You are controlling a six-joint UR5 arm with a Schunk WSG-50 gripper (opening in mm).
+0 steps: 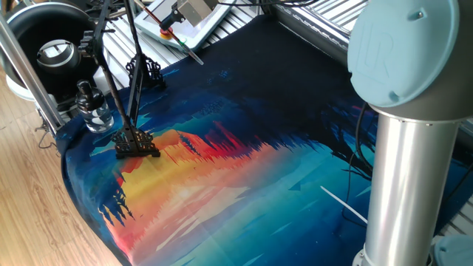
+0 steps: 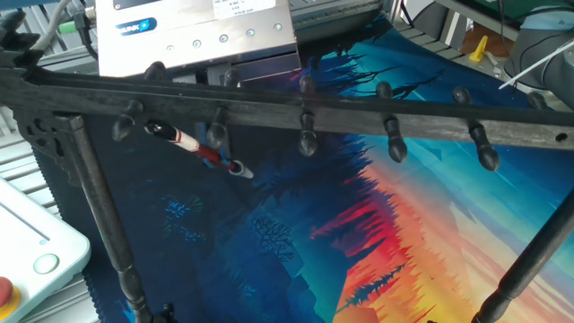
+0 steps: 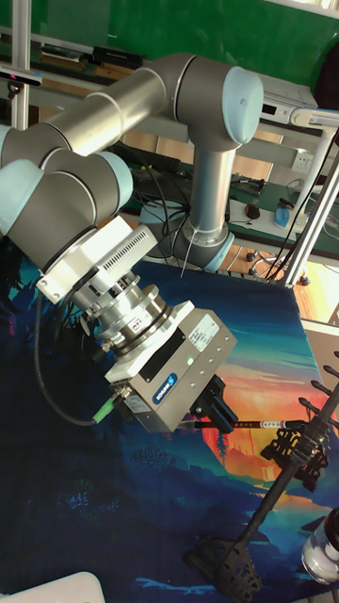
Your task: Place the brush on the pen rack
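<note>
The brush (image 3: 256, 424) is a thin stick with a reddish-brown shaft, and my gripper (image 3: 217, 420) is shut on it. It hangs level above the dark end of the mat. In the other fixed view the brush (image 2: 184, 141) shows just behind the pegged top bar of the pen rack (image 2: 386, 112). Part of its shaft is hidden by that bar. In one fixed view the pen rack (image 1: 136, 142) stands at the mat's left edge on black ornate feet, and the brush (image 1: 194, 56) hangs beyond it. The pale tip points away from the rack (image 3: 294, 443).
A clear glass bottle (image 1: 92, 109) with a black cap stands by the rack's near foot. A long white rod (image 1: 344, 202) lies on the mat near the arm's column (image 1: 410, 177). A box with a red button (image 2: 22, 260) sits off the mat's corner.
</note>
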